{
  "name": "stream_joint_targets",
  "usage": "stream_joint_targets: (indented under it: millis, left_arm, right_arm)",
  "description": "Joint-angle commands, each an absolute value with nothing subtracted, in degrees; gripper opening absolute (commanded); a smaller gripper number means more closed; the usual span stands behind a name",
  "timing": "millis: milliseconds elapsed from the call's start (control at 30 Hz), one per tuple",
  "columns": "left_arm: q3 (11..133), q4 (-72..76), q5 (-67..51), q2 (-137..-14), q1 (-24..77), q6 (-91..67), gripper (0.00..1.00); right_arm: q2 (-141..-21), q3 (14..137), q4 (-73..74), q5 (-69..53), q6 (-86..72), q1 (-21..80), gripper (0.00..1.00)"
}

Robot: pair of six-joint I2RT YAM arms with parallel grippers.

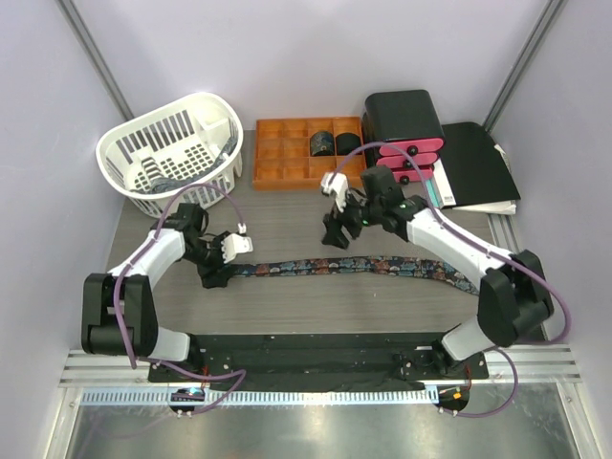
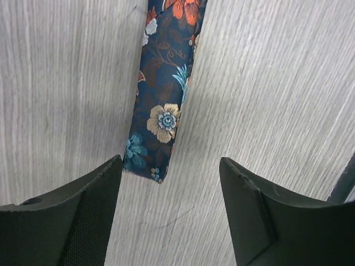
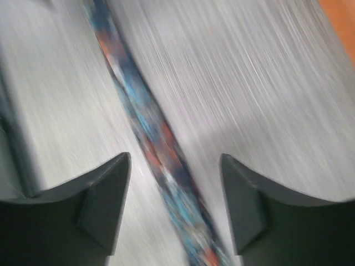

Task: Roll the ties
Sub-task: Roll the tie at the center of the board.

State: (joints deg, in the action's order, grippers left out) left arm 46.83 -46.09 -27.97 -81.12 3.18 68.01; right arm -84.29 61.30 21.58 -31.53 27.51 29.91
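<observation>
One tie (image 1: 363,265), dark navy with a floral print, lies flat and unrolled across the middle of the table. Its narrow left end (image 2: 160,119) stops just ahead of my left gripper (image 2: 171,162), which is open above the wood with nothing between its fingers. In the top view the left gripper (image 1: 213,273) sits at that end. My right gripper (image 1: 336,235) hovers open just behind the tie's middle. In the blurred right wrist view the tie (image 3: 158,149) runs diagonally under the open right gripper (image 3: 175,158). Two rolled ties (image 1: 333,144) sit in the orange tray (image 1: 282,153).
A white slatted basket (image 1: 206,110) holding dark fabric stands at the back left. A black box with pink drawers (image 1: 402,120) and a black folder (image 1: 473,163) are at the back right. Purple cables loop beside both arms.
</observation>
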Motion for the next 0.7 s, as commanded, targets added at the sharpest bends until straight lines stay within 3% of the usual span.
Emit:
stream_joint_targets:
  millis: [0,100,300,667]
  left_arm:
    - [44.9,-42.5,-32.2,-80.1,2.1,69.6,0.70]
    - [43.1,-38.6,-33.5,-79.4,0.9,68.6,0.68]
    - [40.1,-35.6,-34.9,-77.8,0.5,67.4,0.68]
    - [38.7,-34.9,-34.5,-76.7,-1.7,70.0,0.68]
  right_arm:
    - [-92.5,66.8,5.9,-40.6,-7.9,34.1,0.58]
    - [-98.2,67.6,-5.7,-40.8,-23.3,38.5,0.41]
    - [-110.5,70.3,-14.5,-39.6,-39.0,43.7,0.25]
    - [-119.0,69.3,-18.6,-34.9,-43.9,44.6,0.20]
